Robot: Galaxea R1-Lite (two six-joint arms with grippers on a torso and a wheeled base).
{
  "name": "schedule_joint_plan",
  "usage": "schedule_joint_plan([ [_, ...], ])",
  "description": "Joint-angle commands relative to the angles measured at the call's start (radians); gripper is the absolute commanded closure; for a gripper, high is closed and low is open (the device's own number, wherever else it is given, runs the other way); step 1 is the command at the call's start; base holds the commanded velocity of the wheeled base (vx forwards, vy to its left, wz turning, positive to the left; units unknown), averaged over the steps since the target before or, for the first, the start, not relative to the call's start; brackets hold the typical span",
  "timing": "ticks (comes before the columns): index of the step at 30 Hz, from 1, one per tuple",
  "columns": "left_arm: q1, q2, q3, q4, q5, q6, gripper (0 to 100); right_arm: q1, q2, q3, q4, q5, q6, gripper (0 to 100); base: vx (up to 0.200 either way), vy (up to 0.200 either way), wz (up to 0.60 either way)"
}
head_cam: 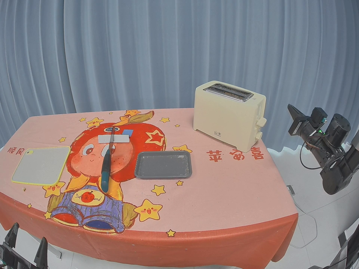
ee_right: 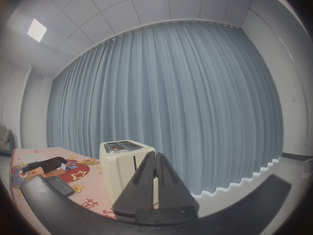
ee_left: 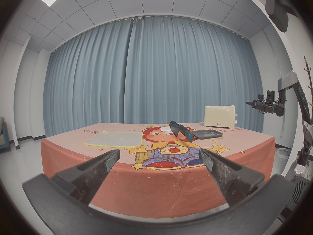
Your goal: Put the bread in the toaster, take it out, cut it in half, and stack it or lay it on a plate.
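One toaster (head_cam: 229,115), one grey plate (head_cam: 163,164), one cutting board (head_cam: 41,165), one knife (head_cam: 106,167) and one white block lay on the table (head_cam: 224,198), and the knife's blade crossed the block (hiding a strip of it). Left gripper (ee_left: 159,154) hung off the near edge, fingers spread wide, holding nothing. Right gripper (ee_right: 156,159) sat beside the toaster, off the table, fingers pressed together, empty. The toaster's slots were too dark to read.
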Motion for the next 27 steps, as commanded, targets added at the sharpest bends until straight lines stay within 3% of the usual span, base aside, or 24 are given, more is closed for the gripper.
schedule_joint_plan([
  [1,0.001,-0.016,0.018,0.000,0.000,0.000,0,-0.001,0.000,0.001,0.000,0.001,0.000,100,0.000,0.000,0.00],
  [27,0.001,-0.016,0.018,0.002,0.000,0.000,0,-0.001,-0.003,0.003,0.000,0.001,-0.003,100,0.000,0.000,0.00],
])
